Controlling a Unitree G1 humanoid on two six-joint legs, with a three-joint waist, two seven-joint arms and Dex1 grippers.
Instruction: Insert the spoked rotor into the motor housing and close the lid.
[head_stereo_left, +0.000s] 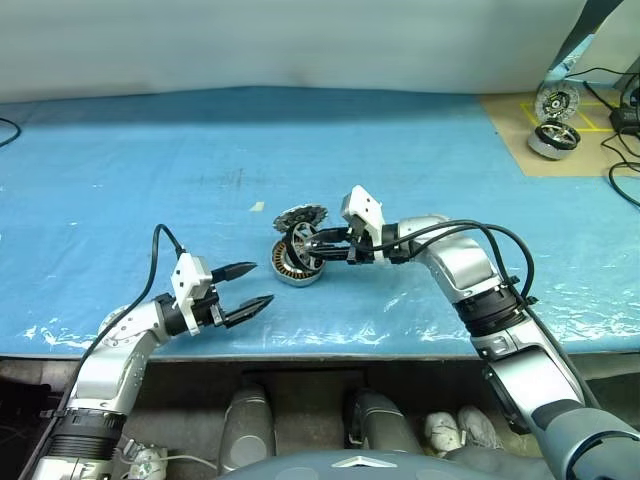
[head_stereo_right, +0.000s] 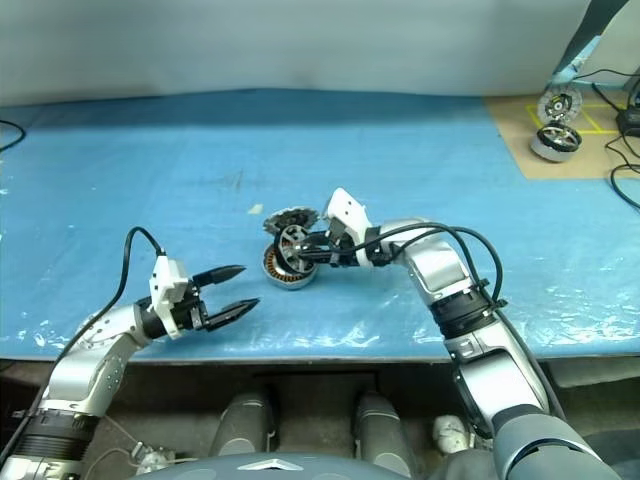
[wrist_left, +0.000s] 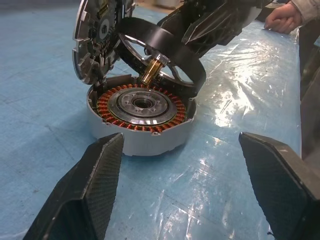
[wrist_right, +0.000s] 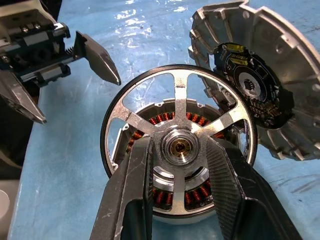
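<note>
The motor housing (head_stereo_left: 293, 270) sits on the blue sheet, its copper windings (wrist_left: 140, 107) facing up. Just above it hangs the spoked rotor (wrist_right: 179, 102), tilted, with my right gripper (head_stereo_left: 318, 246) shut on its hub. The rotor's lower edge is close over the housing's rim. The finned lid (head_stereo_left: 300, 216) stands tilted on its edge at the housing's far side, dark centre (wrist_right: 247, 82) towards the rotor. My left gripper (head_stereo_left: 250, 287) stands open with nothing in it, a little way from the housing on the near left, pointing at it.
A brown board (head_stereo_left: 520, 135) at the back right carries silver spoked wheels (head_stereo_left: 555, 122) and cables. A person's hand (wrist_left: 284, 16) rests on the sheet beyond the housing. The table's front edge (head_stereo_left: 330, 350) runs just below both arms.
</note>
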